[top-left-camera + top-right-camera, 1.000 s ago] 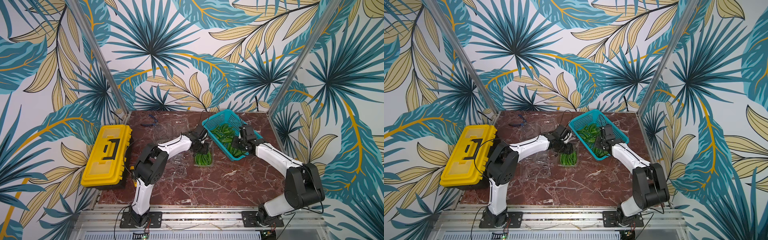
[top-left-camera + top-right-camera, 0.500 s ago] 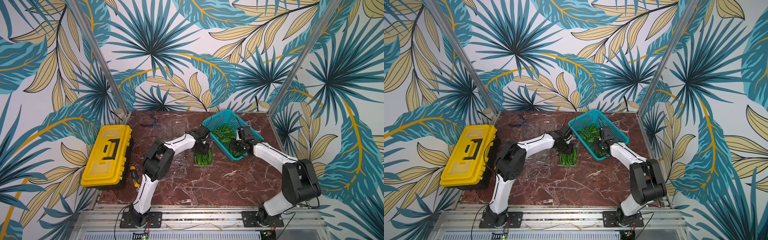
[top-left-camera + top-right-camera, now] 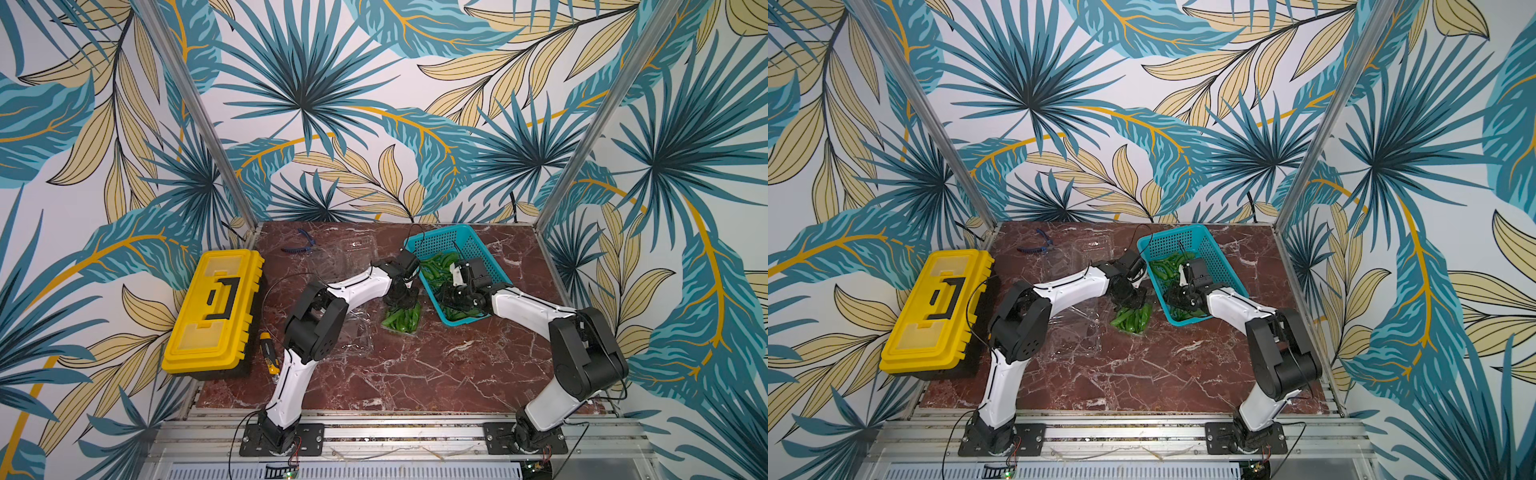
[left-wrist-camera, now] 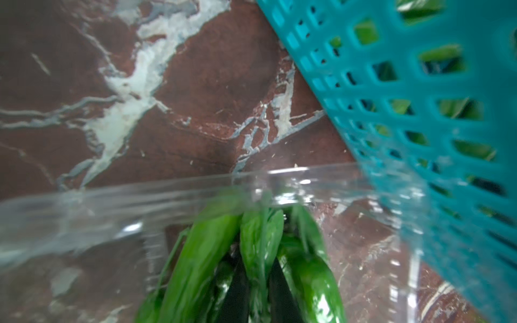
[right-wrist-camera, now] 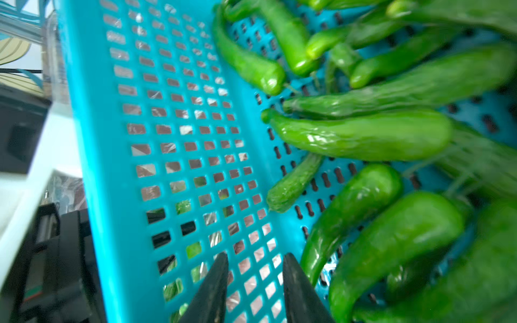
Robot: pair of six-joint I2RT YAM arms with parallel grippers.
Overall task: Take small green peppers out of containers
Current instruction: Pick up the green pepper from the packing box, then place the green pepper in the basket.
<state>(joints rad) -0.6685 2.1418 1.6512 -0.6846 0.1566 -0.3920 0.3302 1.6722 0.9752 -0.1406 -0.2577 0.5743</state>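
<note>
Bright, diffuse light fills both top views; shadows are soft. Both wrist views are motion-blurred, with glare on the clear thin-plastic clamshell container [image 4: 167, 193] and slim glossy green peppers [image 5: 363, 134].

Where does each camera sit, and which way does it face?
Top views: high behind the arms' bases, looking down over the table; left arm and right arm show.
Left wrist: behind the left pincer, facing peppers in a clear container; it pinches one.
Right wrist: behind the open right pincer, facing peppers inside the basket.
Shared: both wrist views show the basket's perforated wall.
</note>
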